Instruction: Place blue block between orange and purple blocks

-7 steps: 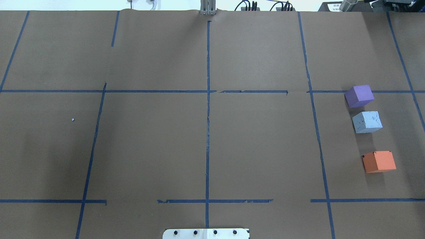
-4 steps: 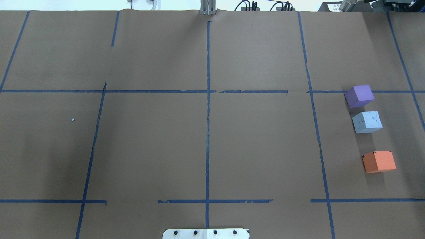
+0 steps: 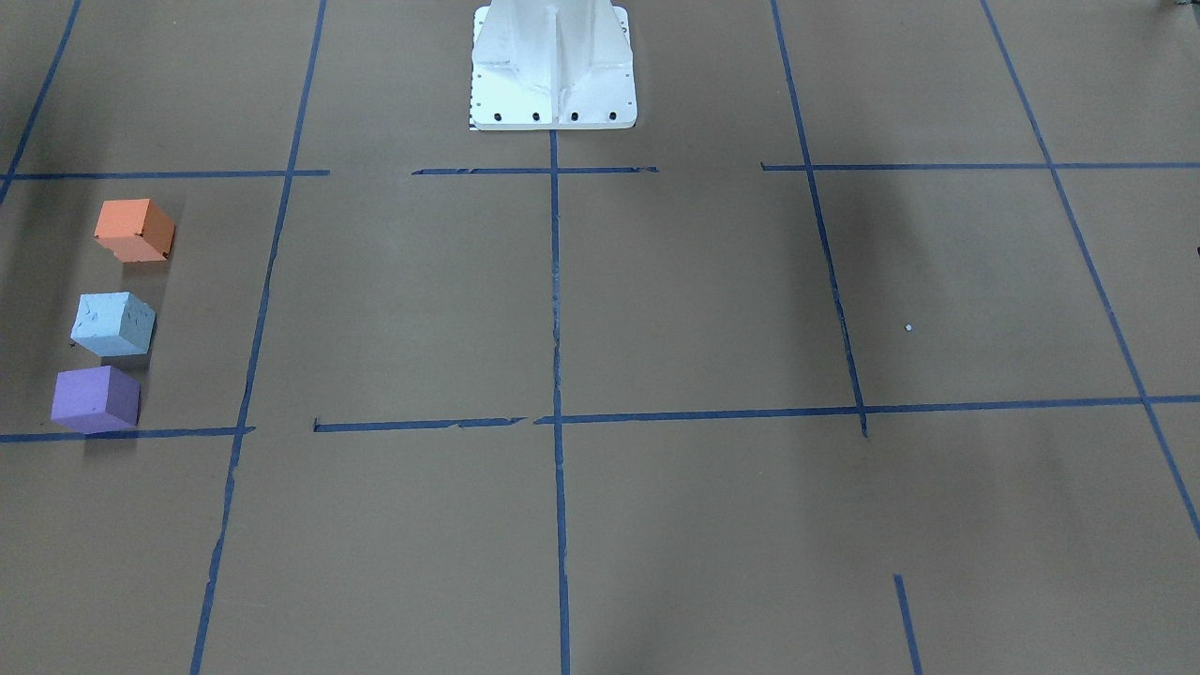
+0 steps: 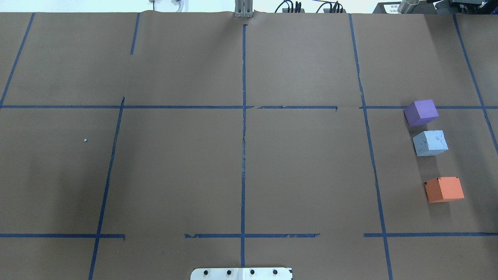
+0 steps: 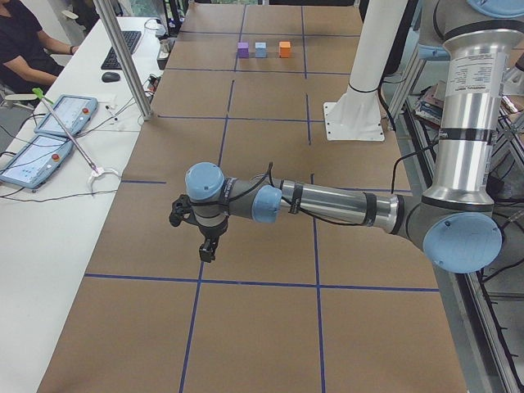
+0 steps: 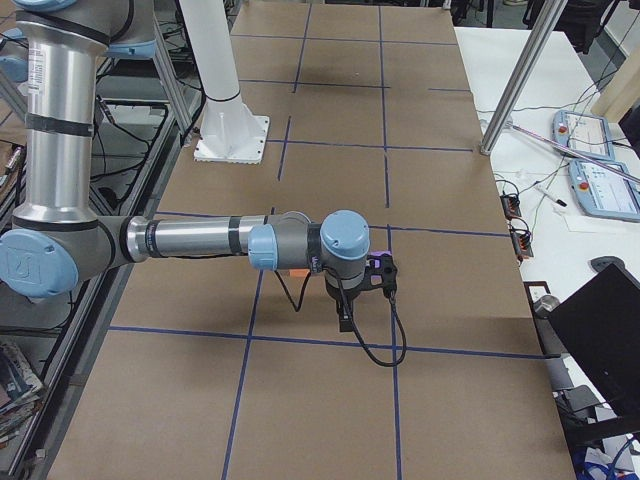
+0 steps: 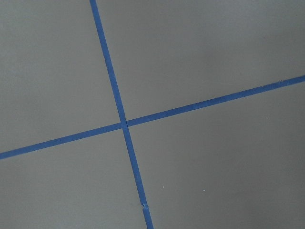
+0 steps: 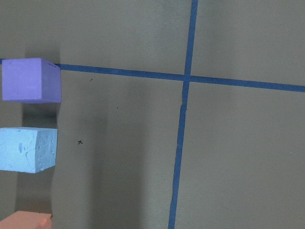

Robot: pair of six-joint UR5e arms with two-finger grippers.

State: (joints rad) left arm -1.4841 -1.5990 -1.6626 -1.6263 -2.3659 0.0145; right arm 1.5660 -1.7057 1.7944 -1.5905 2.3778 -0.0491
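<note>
The blue block [image 4: 430, 142] sits on the table [image 4: 249, 175] between the purple block [image 4: 421, 112] and the orange block [image 4: 444, 189], closer to the purple one. The right claw [image 6: 345, 319] hangs near the purple block and the left claw [image 5: 207, 250] is well away. I cannot tell how far open either is.

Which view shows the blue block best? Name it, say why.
The overhead view: the blue block is whole and sharp, with gaps to the purple block and orange block. The front-facing view shows it whole too; the right wrist view crops it; the left side view shows it tiny; the right side and left wrist views miss it.
</note>
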